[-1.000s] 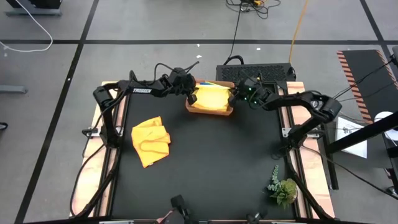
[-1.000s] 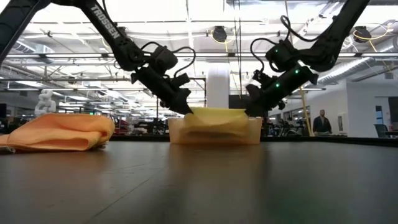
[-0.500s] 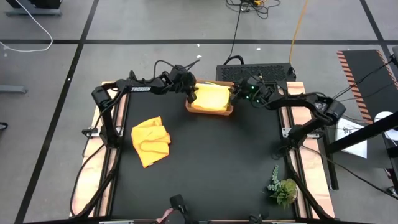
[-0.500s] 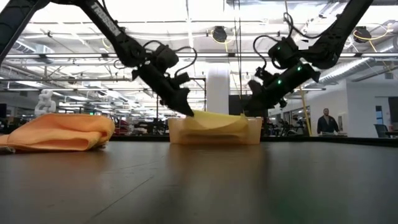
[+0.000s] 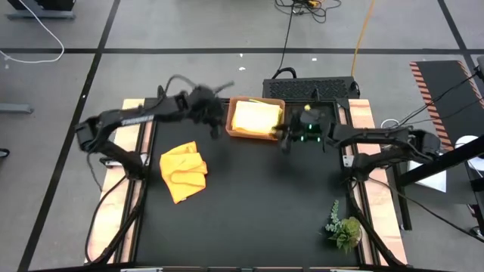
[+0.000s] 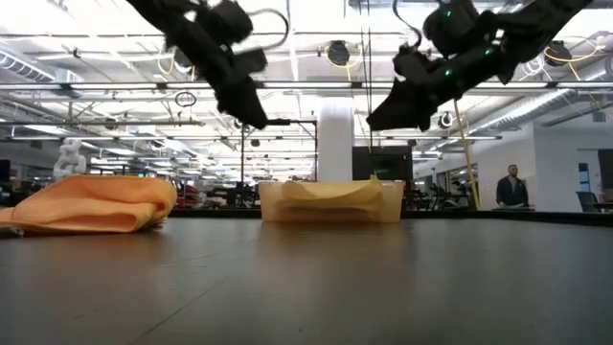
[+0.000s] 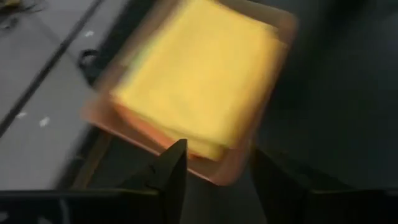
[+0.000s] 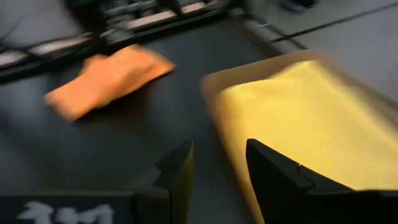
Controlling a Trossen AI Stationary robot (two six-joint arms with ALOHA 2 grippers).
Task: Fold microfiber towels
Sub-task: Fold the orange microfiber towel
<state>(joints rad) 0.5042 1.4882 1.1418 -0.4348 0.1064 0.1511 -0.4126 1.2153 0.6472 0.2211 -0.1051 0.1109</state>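
Standing by the table, I saw a folded yellow towel (image 5: 256, 119) lying on top of the stack in the terracotta tray (image 5: 229, 125) at the far edge. The left gripper (image 5: 214, 125) hung in the air just beside the tray's left side, its fingers (image 7: 169, 174) parted with nothing between them. The right gripper (image 5: 285, 142) hovered off the tray's right near corner, its fingers (image 8: 176, 171) likewise spread and empty. In the low view both grippers were well above the tray. The orange towel (image 5: 184, 172) lay loosely folded on the dark tabletop (image 5: 257, 204), well apart to the left. A small plant sprig (image 5: 343, 227) sat at the near right corner.
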